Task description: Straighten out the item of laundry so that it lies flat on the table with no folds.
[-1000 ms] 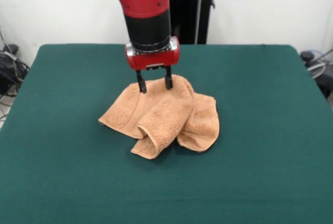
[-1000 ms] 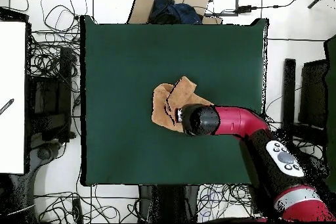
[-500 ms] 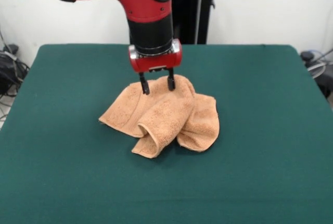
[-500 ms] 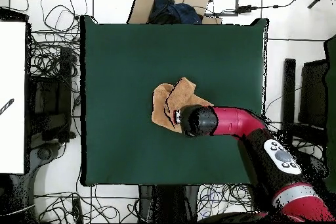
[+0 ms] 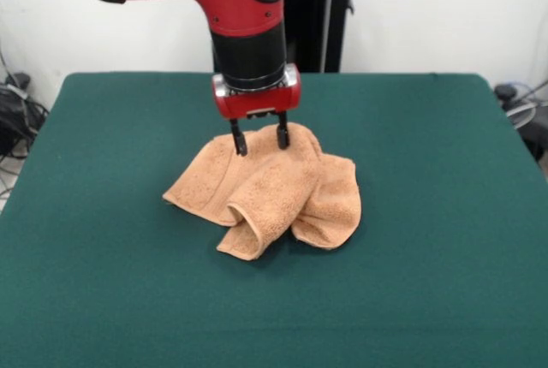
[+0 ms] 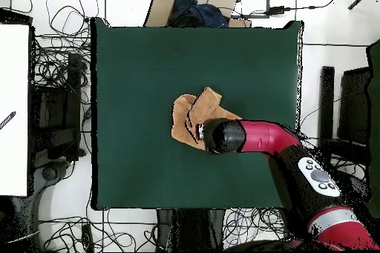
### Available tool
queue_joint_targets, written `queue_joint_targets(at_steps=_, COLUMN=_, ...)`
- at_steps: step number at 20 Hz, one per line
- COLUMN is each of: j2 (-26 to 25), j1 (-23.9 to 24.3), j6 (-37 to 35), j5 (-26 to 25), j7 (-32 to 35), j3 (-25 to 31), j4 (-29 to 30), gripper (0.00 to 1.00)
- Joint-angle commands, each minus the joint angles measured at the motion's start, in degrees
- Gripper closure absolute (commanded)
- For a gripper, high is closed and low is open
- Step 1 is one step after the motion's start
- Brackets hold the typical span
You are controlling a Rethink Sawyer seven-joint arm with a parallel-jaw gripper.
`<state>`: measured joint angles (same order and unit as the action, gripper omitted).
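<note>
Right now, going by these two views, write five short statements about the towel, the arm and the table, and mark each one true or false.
1. The towel lies flat with no folds. False: it is bunched and folded over itself.
2. The gripper has its jaws open at the towel's far edge. True.
3. The towel hangs clear of the table. False: it rests on it.
4. The table top is dark green. True.
5. A second cloth lies on the table. False: only one towel.
</note>
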<state>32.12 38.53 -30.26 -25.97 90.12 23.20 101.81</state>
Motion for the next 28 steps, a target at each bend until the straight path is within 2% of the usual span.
queue_joint_targets(at_steps=1, j2=1.6, j1=-1.0, j6=1.8, j5=-2.9, j7=-3.2, j3=5.2, j4=0.3, gripper=0.0)
queue_joint_targets(at_steps=21, j2=2.1, j1=0.0, j6=-0.3, j5=-1.8, j7=-3.2, j3=6.1, j4=1.5, gripper=0.0)
queue_joint_targets(at_steps=28, j2=0.6, j1=0.3, j6=-1.6, j5=-2.0, j7=-4.8, j3=6.3, j4=-0.8, gripper=0.0)
